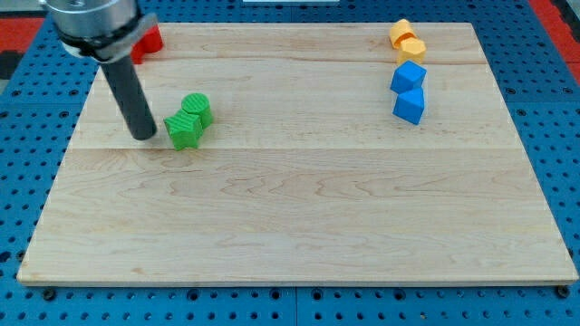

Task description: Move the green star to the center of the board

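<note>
Pale wooden desk [299,217] filling most of the view, plank seams running left to right, set on a blue perforated base [544,109]

Dark rod [131,95] coming down from a grey metal mount [91,23] at the far left, leaning slightly; my tip [145,137] down on the desk just left of the green blocks, close to the nearer one, contact impossible to tell

No grasping hand on this arm, just the plain rod, nothing held

Two green blocks touching each other on the left half of the desk, well left of the middle: green star [185,130], the nearer and lefter one with a ridged top, and a rounder green block [197,109] just behind and to its right; shapes only roughly readable

Two blue blocks on the far right: one blue block [408,77], angular, and another blue block [410,106] just nearer, the pair touching or almost so

Two orange-yellow blocks stacked in line beyond the blue ones at the far right edge: orange block [401,33] and a second orange block [412,49], touching each other

Red block [148,41] at the far left corner, mostly hidden behind the mount, shape unreadable
</note>
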Motion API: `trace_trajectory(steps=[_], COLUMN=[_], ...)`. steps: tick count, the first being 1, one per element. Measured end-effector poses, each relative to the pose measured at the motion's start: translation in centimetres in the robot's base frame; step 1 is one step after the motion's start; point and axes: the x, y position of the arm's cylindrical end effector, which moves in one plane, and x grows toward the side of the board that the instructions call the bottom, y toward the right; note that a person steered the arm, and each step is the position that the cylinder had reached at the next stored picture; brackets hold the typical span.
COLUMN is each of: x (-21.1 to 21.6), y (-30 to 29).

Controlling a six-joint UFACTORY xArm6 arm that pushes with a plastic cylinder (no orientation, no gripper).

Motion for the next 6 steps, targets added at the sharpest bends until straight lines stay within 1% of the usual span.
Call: trace_trajectory(steps=[1,2,3,4,5,6], x=[-0.5,2.6,3.5,4.6,6.3,5.6], y=[3.7,10.9,15.1,10.7,16.2,20.3])
